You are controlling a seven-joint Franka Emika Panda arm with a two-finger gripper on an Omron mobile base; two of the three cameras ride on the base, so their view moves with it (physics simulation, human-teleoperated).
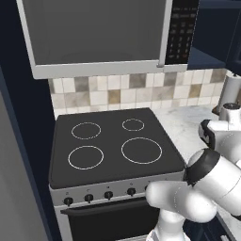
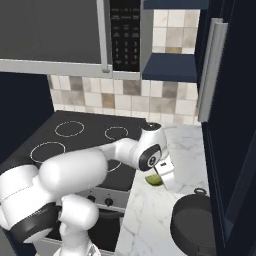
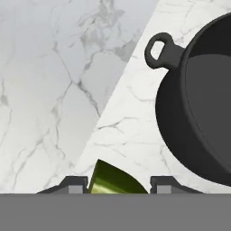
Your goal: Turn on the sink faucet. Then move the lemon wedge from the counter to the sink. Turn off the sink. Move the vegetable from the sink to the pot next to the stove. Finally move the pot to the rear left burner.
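Observation:
My gripper [image 2: 161, 176] hangs over the white marble counter [image 2: 187, 145], just right of the stove [image 2: 75, 135], and is shut on the lemon wedge [image 2: 153, 179]. In the hand view the yellow-green lemon wedge [image 3: 113, 180] sits between the two dark fingertips [image 3: 74, 182] of the gripper [image 3: 118, 184]. The black pot [image 3: 203, 103] stands on the counter [image 3: 54, 90] off to one side of the gripper, its loop handle away from me. Its inside looks bare. The pot [image 2: 194, 222] is at the counter's near right end.
The stove [image 1: 113, 146] has four white rings and front knobs. A microwave [image 1: 99, 33] hangs low above it. A paper towel roll [image 1: 232, 89] stands at the back of the counter [image 1: 183, 122]. A tall dark cabinet [image 2: 232, 125] walls in the right side.

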